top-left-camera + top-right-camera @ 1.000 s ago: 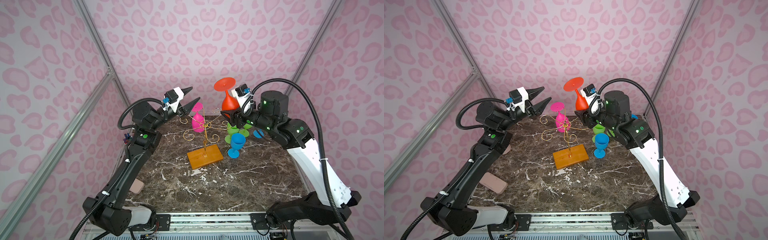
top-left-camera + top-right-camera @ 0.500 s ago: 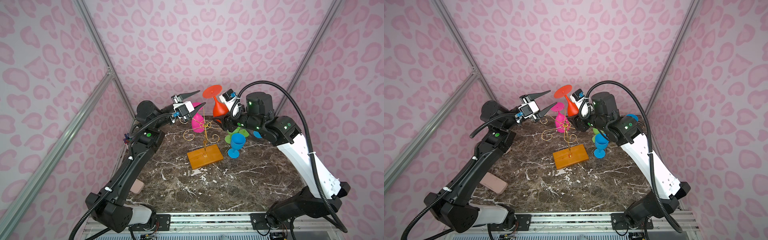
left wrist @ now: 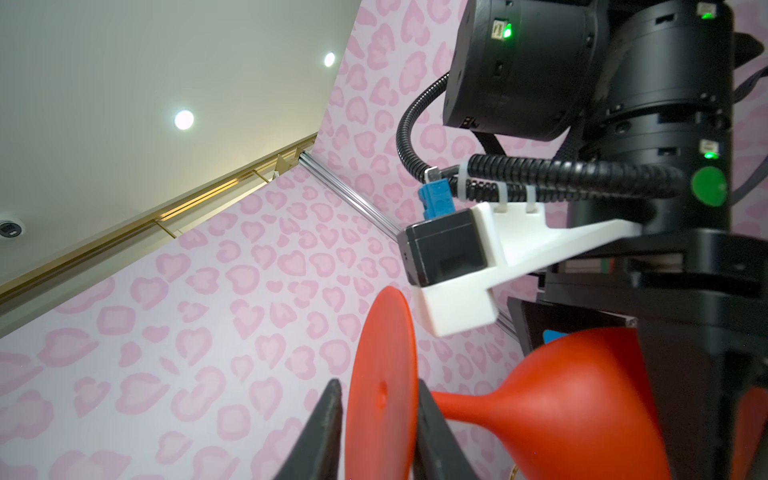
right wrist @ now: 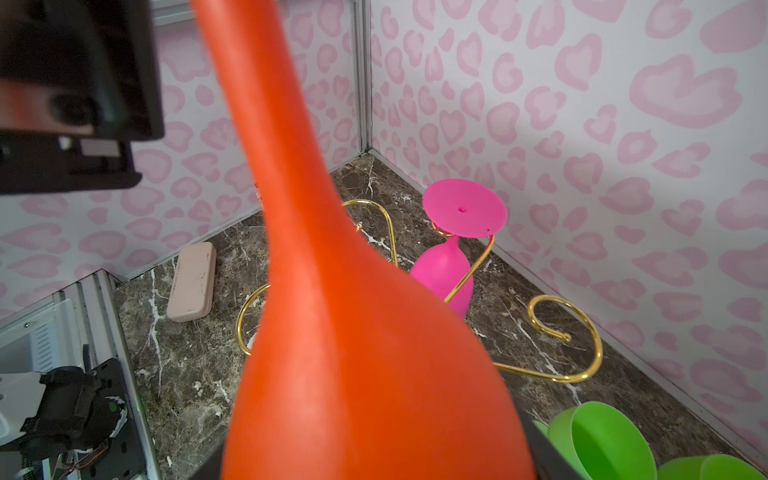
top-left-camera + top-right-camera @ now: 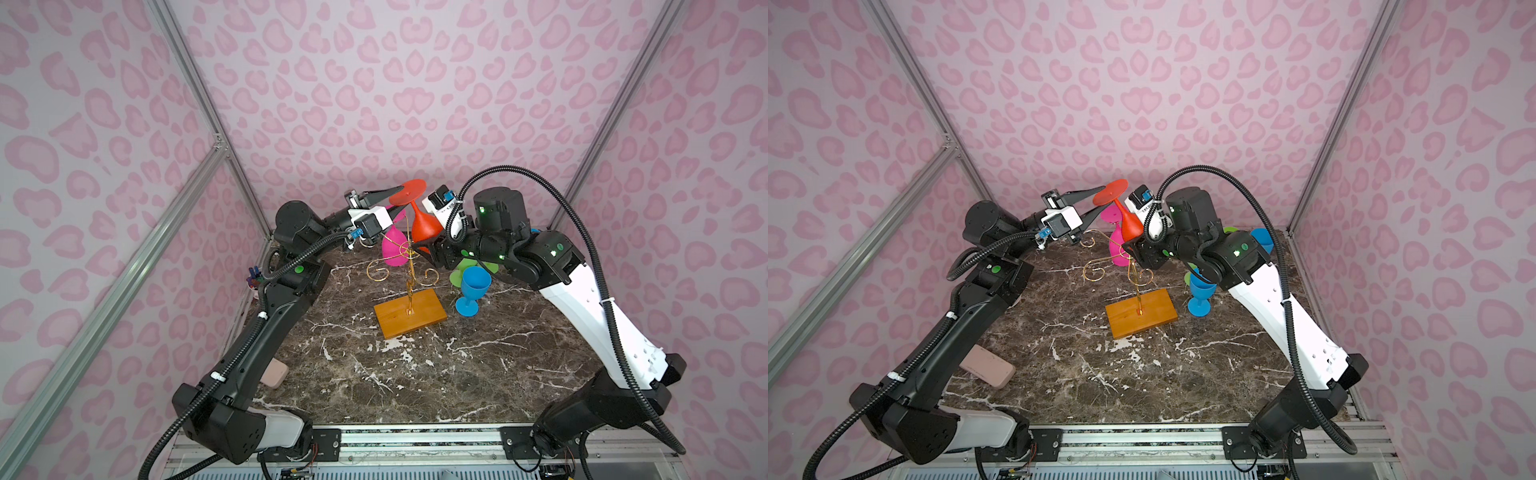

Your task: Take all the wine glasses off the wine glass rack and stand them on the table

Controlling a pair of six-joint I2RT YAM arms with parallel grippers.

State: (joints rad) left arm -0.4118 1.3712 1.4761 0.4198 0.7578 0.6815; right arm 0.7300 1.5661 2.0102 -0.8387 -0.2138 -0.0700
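The red wine glass is upside down and tilted, clear of the wine glass rack, a gold wire stand on an orange wooden base. My right gripper is shut on its bowl, which hides the jaws in the right wrist view. My left gripper has come in from the left. In the left wrist view its fingers are closing on the flat red foot from both sides. A pink wine glass hangs upside down on a rack arm near the back wall.
A blue goblet stands upright right of the rack, with green cups standing behind it under my right arm. A beige case lies at the table's left edge. Patterned walls close in at the back and both sides.
My right arm carried the red glass left and tilted it toward the left gripper. The left gripper swung in to the glass's foot and its jaws narrowed around it.
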